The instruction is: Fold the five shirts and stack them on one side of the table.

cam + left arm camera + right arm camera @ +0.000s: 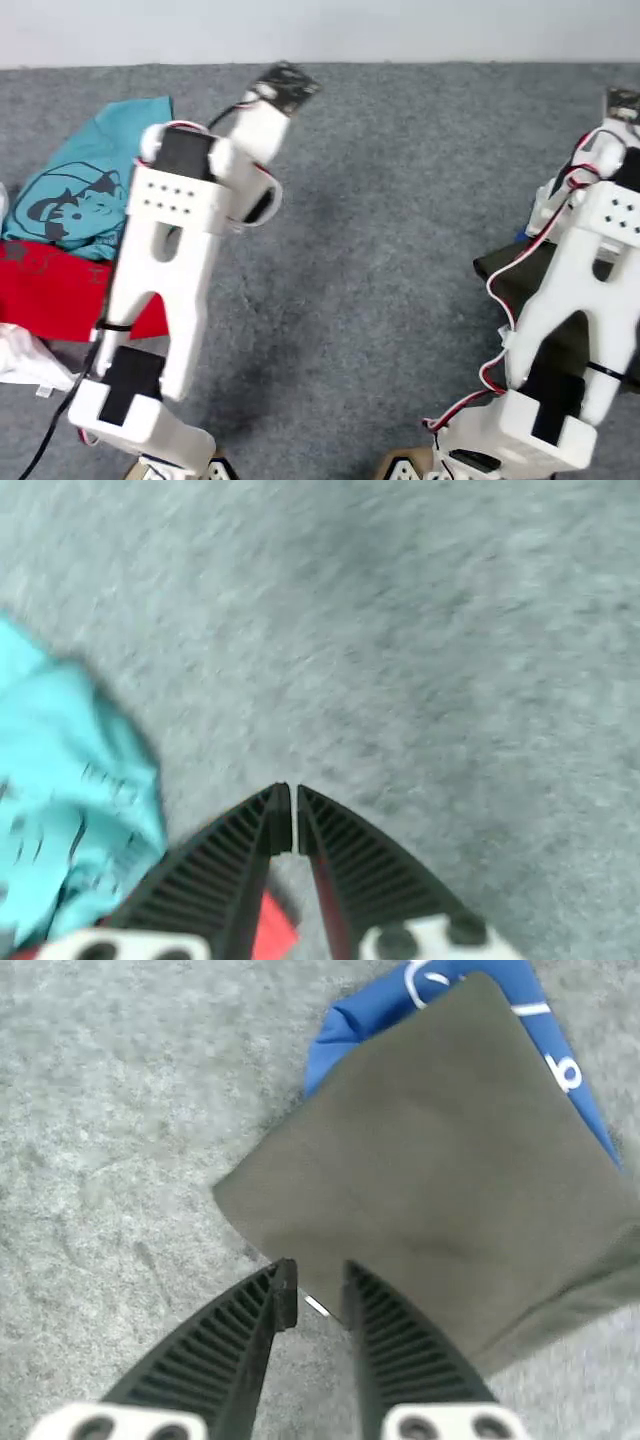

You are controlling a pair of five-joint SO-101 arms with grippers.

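I read the grey table [400, 200] as split in two — loose laundry on my left, the stack on my right. The loose heap is a teal shirt [90, 180] touching a red shirt [50, 290], with a white shirt [25, 355] nearer the arm bases; all three look unfolded. On the other side a dark folded shirt [430, 1190] sits on a blue shirt [345, 1030], so I judge two done and three to go. The teal one lies just beside the left gripper [292, 820], toward the table's outer edge and well apart from the right arm — the left arm is nearer. It is crumpled, so I can't call a long axis. The left jaws are all but closed, empty; the right gripper [318, 1295] hangs at the dark shirt's corner, jaws a narrow gap apart, holding nothing
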